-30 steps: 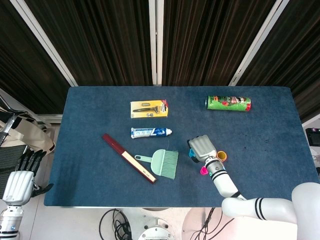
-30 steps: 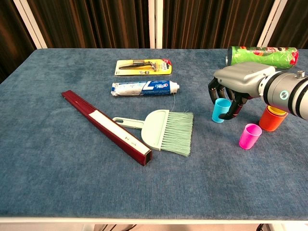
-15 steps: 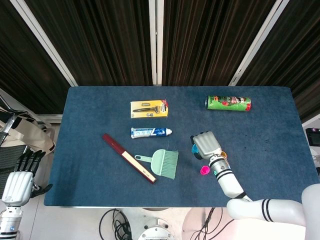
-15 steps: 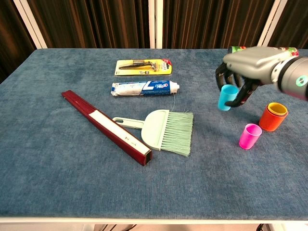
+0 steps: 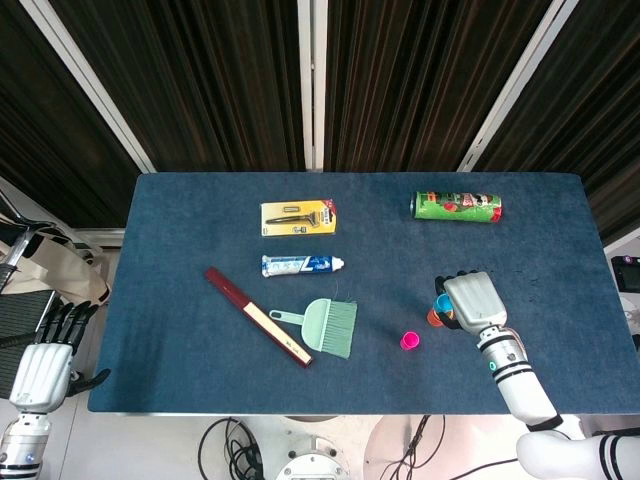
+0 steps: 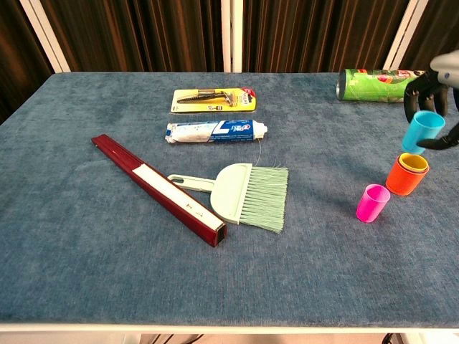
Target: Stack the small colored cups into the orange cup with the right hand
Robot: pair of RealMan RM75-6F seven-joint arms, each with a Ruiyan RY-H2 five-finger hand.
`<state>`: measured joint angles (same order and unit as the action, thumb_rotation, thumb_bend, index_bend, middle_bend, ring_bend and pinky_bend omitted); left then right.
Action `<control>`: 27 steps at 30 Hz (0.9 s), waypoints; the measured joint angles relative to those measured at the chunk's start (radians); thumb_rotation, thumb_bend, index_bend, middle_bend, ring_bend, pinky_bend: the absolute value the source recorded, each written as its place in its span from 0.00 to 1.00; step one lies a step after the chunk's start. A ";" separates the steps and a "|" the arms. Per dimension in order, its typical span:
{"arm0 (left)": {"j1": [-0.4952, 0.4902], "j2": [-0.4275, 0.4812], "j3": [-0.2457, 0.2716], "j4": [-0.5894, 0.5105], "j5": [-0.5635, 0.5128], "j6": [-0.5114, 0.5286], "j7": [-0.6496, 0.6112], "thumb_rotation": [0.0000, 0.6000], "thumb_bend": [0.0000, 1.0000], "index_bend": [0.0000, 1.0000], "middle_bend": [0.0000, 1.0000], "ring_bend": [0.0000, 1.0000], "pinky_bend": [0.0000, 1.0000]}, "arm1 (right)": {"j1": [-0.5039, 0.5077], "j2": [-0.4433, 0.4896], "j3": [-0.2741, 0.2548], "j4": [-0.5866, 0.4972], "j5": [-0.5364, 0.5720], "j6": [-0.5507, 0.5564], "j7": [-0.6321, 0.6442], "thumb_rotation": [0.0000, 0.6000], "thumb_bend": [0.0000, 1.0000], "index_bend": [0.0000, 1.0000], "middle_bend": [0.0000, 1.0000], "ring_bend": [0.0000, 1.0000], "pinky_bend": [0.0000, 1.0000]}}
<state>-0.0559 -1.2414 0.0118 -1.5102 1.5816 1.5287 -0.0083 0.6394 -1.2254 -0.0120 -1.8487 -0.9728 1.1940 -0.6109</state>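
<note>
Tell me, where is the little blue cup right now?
The blue cup is off the table, held in the right hand at the far right of the chest view, just above the orange cup, with the pink cup standing nearby.

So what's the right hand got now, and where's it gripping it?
The right hand holds the blue cup by its sides, tilted, above the orange cup. The left hand holds nothing.

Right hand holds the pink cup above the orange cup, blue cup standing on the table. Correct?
Not quite: the colours are swapped. In the chest view the right hand holds the blue cup above the orange cup, and the pink cup stands on the table.
</note>
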 measured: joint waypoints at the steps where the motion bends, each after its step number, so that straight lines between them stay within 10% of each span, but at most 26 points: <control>1: 0.000 0.000 0.000 -0.003 0.001 0.000 0.005 1.00 0.11 0.10 0.06 0.00 0.00 | -0.007 -0.001 -0.005 0.006 -0.008 -0.001 0.005 1.00 0.21 0.57 0.54 0.45 0.52; 27: -0.008 0.001 -0.004 0.008 -0.013 -0.019 -0.007 1.00 0.11 0.10 0.06 0.00 0.00 | -0.046 -0.054 0.036 0.104 -0.004 -0.067 0.034 1.00 0.21 0.58 0.54 0.45 0.52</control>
<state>-0.0639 -1.2406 0.0073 -1.5018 1.5690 1.5093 -0.0153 0.5930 -1.2792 0.0239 -1.7448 -0.9772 1.1267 -0.5772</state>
